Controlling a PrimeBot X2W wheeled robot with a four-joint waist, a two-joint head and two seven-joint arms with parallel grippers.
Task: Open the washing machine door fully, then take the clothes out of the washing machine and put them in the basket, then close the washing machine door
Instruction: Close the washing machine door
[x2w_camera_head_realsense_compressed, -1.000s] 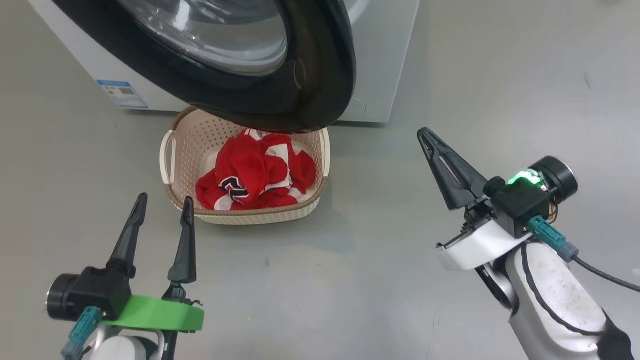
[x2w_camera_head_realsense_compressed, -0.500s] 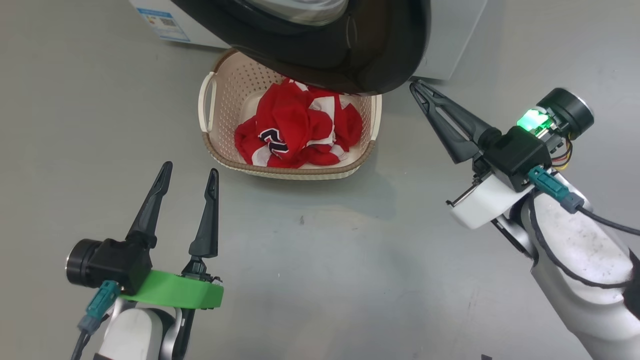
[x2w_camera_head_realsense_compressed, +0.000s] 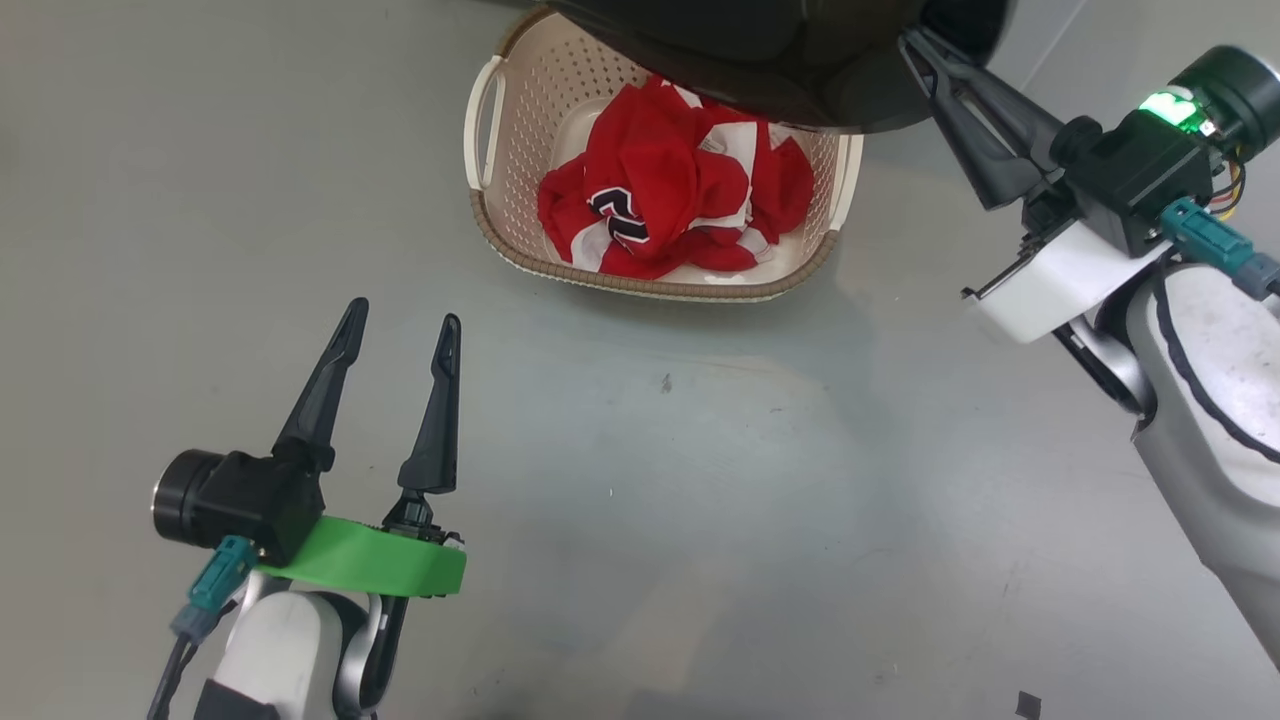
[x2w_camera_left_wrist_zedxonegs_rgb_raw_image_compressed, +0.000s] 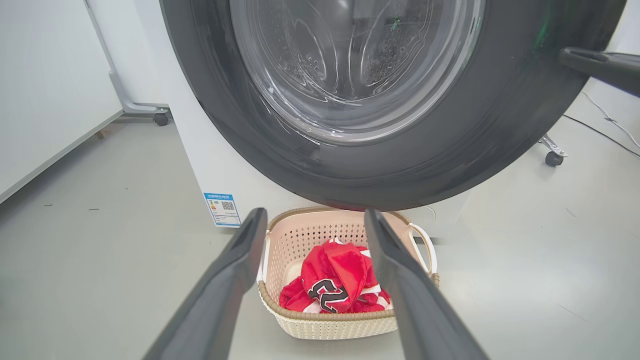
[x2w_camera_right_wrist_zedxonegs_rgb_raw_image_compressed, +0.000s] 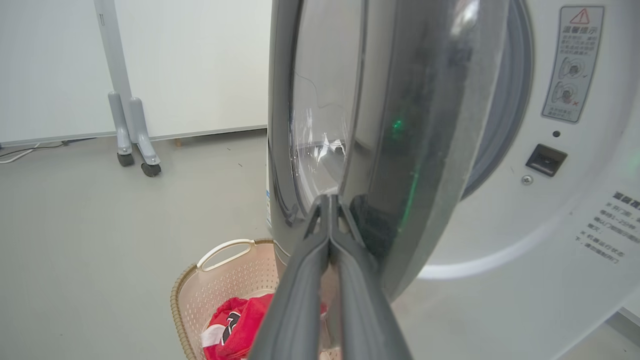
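Observation:
The washing machine door (x2w_camera_left_wrist_zedxonegs_rgb_raw_image_compressed: 500, 125), black-rimmed with a clear bowl window (x2w_camera_left_wrist_zedxonegs_rgb_raw_image_compressed: 350, 65), stands partly open over the basket (x2w_camera_head_realsense_compressed: 640, 285). The clothes (x2w_camera_head_realsense_compressed: 670, 190), red with white stripes and dark lettering, lie heaped in the cream basket (x2w_camera_left_wrist_zedxonegs_rgb_raw_image_compressed: 350, 325). My right gripper (x2w_camera_head_realsense_compressed: 910, 45) is shut with nothing in it. Its tips (x2w_camera_right_wrist_zedxonegs_rgb_raw_image_compressed: 327, 200) rest at the door's (x2w_camera_right_wrist_zedxonegs_rgb_raw_image_compressed: 400, 125) outer rim. My left gripper (x2w_camera_head_realsense_compressed: 403, 315) is open and holds nothing, well above the floor in front of the basket. The white washing machine (x2w_camera_right_wrist_zedxonegs_rgb_raw_image_compressed: 550, 225) shows behind the door.
A stand on casters (x2w_camera_right_wrist_zedxonegs_rgb_raw_image_compressed: 135, 150) and a white wall panel stand left of the machine. Another caster (x2w_camera_left_wrist_zedxonegs_rgb_raw_image_compressed: 550, 157) and a cable (x2w_camera_left_wrist_zedxonegs_rgb_raw_image_compressed: 600, 125) lie on the floor to the right. Bare grey floor (x2w_camera_head_realsense_compressed: 700, 500) spreads between my arms.
The head camera has tilted, so basket and door have slid up the view. My shut right gripper has gone forward to the door's rim. The left gripper stays open.

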